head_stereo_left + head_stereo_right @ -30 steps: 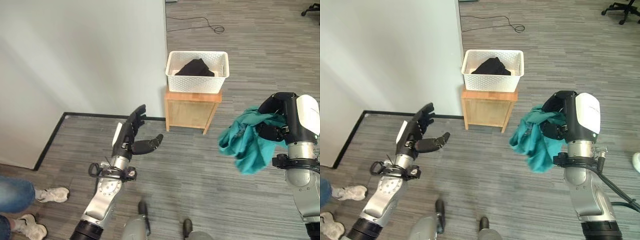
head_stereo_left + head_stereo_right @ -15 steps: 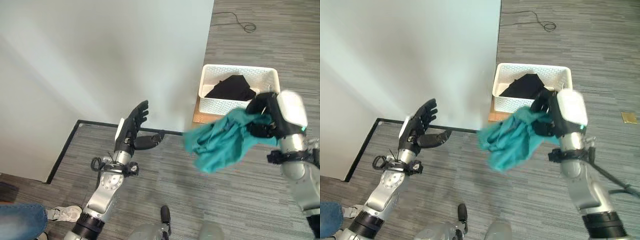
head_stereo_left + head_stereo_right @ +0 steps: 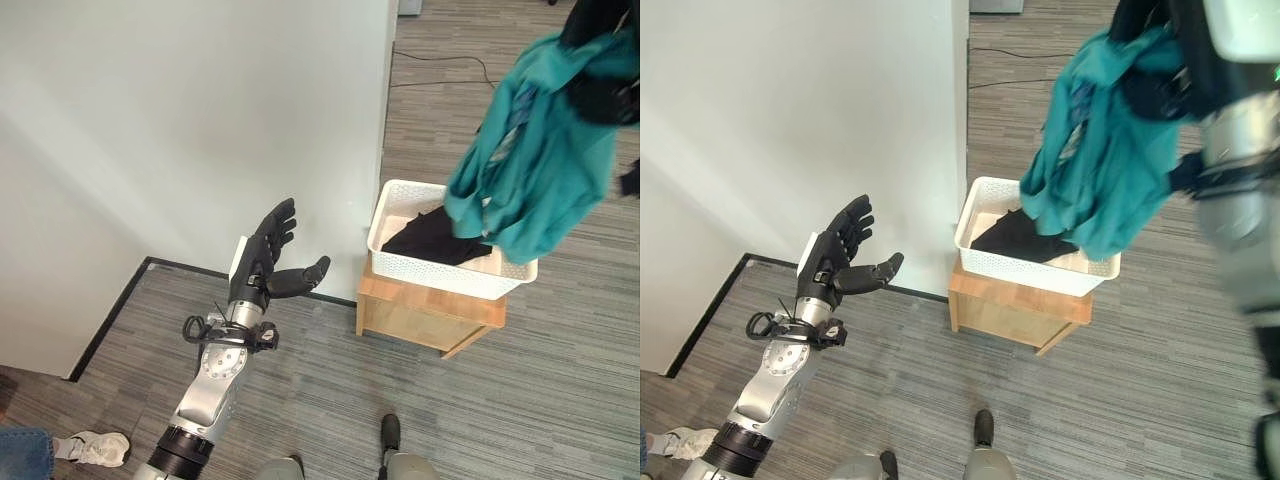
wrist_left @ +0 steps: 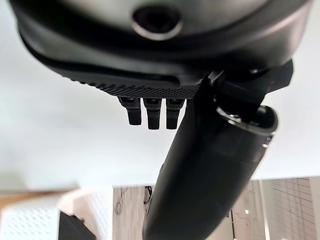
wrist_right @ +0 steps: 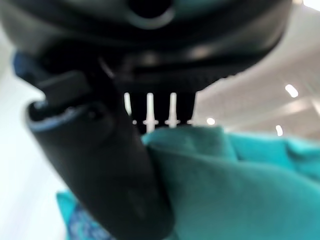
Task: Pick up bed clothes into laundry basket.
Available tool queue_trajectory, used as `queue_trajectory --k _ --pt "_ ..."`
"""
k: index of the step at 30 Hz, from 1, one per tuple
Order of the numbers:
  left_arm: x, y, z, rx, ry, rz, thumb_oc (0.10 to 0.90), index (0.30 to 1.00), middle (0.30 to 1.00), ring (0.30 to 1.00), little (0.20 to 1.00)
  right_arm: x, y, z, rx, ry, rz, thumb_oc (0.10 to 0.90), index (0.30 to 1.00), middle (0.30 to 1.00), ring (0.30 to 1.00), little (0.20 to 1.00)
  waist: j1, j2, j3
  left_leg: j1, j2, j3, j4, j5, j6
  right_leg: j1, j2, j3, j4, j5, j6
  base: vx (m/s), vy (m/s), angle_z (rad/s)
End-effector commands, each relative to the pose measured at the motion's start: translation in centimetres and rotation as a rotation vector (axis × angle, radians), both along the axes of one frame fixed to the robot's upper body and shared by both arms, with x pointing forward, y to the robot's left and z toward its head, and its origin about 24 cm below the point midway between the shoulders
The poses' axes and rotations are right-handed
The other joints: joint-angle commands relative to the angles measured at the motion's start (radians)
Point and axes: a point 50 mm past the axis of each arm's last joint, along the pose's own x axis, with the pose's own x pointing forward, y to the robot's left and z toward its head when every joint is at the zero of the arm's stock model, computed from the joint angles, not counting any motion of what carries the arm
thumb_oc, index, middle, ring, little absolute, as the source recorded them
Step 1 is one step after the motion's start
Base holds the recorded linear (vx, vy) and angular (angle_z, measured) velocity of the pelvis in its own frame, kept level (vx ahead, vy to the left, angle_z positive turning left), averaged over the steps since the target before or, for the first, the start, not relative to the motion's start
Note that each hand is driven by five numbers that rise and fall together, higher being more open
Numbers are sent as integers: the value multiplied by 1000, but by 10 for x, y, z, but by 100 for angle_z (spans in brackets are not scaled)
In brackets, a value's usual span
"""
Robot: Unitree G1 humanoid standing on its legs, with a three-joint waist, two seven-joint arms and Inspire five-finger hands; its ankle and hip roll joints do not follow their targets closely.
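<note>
My right hand (image 3: 1180,70) is raised high at the upper right, shut on a teal garment (image 3: 535,160) that hangs down over the white laundry basket (image 3: 400,205). The garment's lower folds drape in front of the basket's right part. A black cloth (image 3: 425,238) lies inside the basket. In the right wrist view the teal garment (image 5: 235,185) is pressed between thumb and fingers. My left hand (image 3: 262,262) is held up open, away from the basket on its left, with nothing in it.
The basket stands on a small wooden stand (image 3: 425,315) beside the corner of a white wall (image 3: 180,120). A black strip (image 3: 110,315) runs along the wall's foot. A person's shoe (image 3: 95,447) and jeans show at the lower left. Grey floor lies around the stand.
My right hand has swung up and over the basket with the teal garment. The camera has shifted, so the basket now sits lower and nearer the centre. The left hand holds the same pose.
</note>
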Motion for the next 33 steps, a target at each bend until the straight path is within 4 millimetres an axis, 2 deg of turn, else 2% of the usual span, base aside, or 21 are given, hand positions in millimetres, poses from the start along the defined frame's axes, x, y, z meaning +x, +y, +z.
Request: queue_trajectory --k 1,3,5,6,7,9,11,13,15,16,17,18,20,21,22,23,24,26,27,28,33 --pt "2 -8 34 -29 -187 -89 800 900 900 900 900 -19 -4 66 48 -217 -18 400 300 300 300 300 28 -56 -85 -141 52 -31 197 96 -26 150 -26 -69 3 -220 85 -15 -230 -21" --pt "2 -8 33 -32 -182 -96 800 900 900 900 900 -12 -12 77 61 -189 -74 400 300 300 300 300 23 -68 -67 -191 73 -11 274 129 -25 158 -23 -74 3 -232 75 65 -190 -26" --pt "1 -9 31 -43 -171 -103 800 900 900 900 900 -10 -18 82 61 -162 -122 400 300 300 300 300 19 -67 -62 -217 63 17 238 112 -12 163 -26 -69 3 -238 82 174 -82 -9" --pt "0 -11 28 -47 -157 -107 800 900 900 900 900 -6 -19 80 46 -127 -137 400 300 300 300 300 18 -55 -67 -234 29 29 162 73 -3 165 -24 -58 3 -245 92 143 1 11" --pt "0 -11 28 -49 -157 -106 800 900 900 900 900 -6 -18 80 44 -126 -137 400 300 300 300 300 19 -55 -69 -230 25 32 156 73 -1 165 -28 -56 3 -246 94 220 10 16" --pt "-1 -12 24 -49 -145 -103 800 900 900 900 900 -3 -17 77 27 -108 -141 400 300 300 300 300 30 -31 -70 -257 -7 24 46 90 -3 173 -22 -44 3 -257 107 202 27 -6" --pt "0 -14 24 -56 -147 -103 800 900 900 900 900 0 -7 78 16 -111 -103 400 300 300 300 300 47 -20 -66 -299 -22 27 -29 140 -14 191 -23 -33 3 -284 116 217 21 -45" --pt "1 -15 22 -79 -137 -95 800 900 900 900 900 7 -1 70 14 -79 -74 400 300 300 300 300 44 14 -78 -274 -27 33 -93 135 0 202 -21 -24 3 -305 126 220 76 -53" --pt "2 -16 24 -87 -141 -94 800 900 900 900 900 9 3 65 10 -68 -60 400 300 300 300 300 43 21 -84 -262 -36 33 -105 139 10 229 -34 -22 3 -318 129 243 139 -61" --pt "3 -18 28 -114 -153 -81 800 900 900 900 900 15 18 52 37 -71 39 400 300 300 300 300 30 38 -83 -233 -45 49 -110 115 34 219 -64 -13 93 -316 134 191 123 -56" --pt "3 -17 27 -102 -150 -83 800 900 900 900 900 13 16 48 48 -69 36 400 300 300 300 300 37 26 -84 -230 -45 54 -111 114 36 210 -67 -8 111 -325 136 267 141 -70" --pt "5 -16 32 -112 -164 -64 800 900 900 900 900 15 41 29 64 -60 173 400 300 300 300 300 15 44 -75 -186 -56 55 -118 85 62 150 -75 6 240 -307 164 158 96 -59" --pt "10 -19 38 -96 -187 -60 800 900 900 900 900 9 54 8 115 -88 270 400 300 300 300 300 10 35 -49 -145 -57 44 -114 65 85 29 -80 45 438 -246 201 125 74 -32" --pt "13 -19 43 -91 -208 -54 800 900 900 900 900 7 60 3 133 -100 307 400 300 300 300 300 9 37 -35 -131 -53 40 -115 59 91 -28 -79 59 509 -238 204 70 12 1" --pt "15 -20 47 -92 -225 -57 800 900 900 900 900 6 70 -3 141 -103 357 400 300 300 300 300 12 44 -28 -119 -52 32 -119 53 93 -63 -76 64 511 -243 197 100 -28 14" --pt "16 -23 55 -100 -257 -70 800 900 900 900 900 2 80 -14 174 -110 422 400 300 300 300 300 2 45 -18 -106 -54 12 -127 52 93 -107 -30 98 476 -289 163 127 -88 22" --pt "16 -24 54 -102 -253 -72 800 900 900 900 900 5 77 -30 215 -84 425 400 300 300 300 300 5 36 -13 -113 -58 4 -129 50 89 -94 -13 104 424 -318 138 104 -90 33" --pt "14 -24 54 -89 -259 -90 800 900 900 900 900 1 84 -40 220 -63 448 400 300 300 300 300 14 24 -18 -121 -64 -16 -114 46 90 -55 -25 79 346 -308 117 1 -113 115" --pt "13 -24 51 -90 -247 -90 800 900 900 900 900 1 88 -47 251 -56 474 400 300 300 300 300 16 13 -26 -112 -74 -20 -113 28 88 -24 -39 59 303 -316 115 31 -176 143" --pt "12 -22 47 -105 -225 -72 800 900 900 900 900 4 93 -65 286 -2 486 400 300 300 300 300 24 11 -33 -118 -68 -15 -108 39 83 -2 -34 45 245 -289 111 130 -142 81" --pt "1 -13 26 -113 -141 -29 800 900 900 900 900 8 88 -111 314 163 407 400 300 300 300 300 36 17 -37 -119 -62 -29 -137 46 69 58 -44 -4 136 -274 111 75 -84 7"
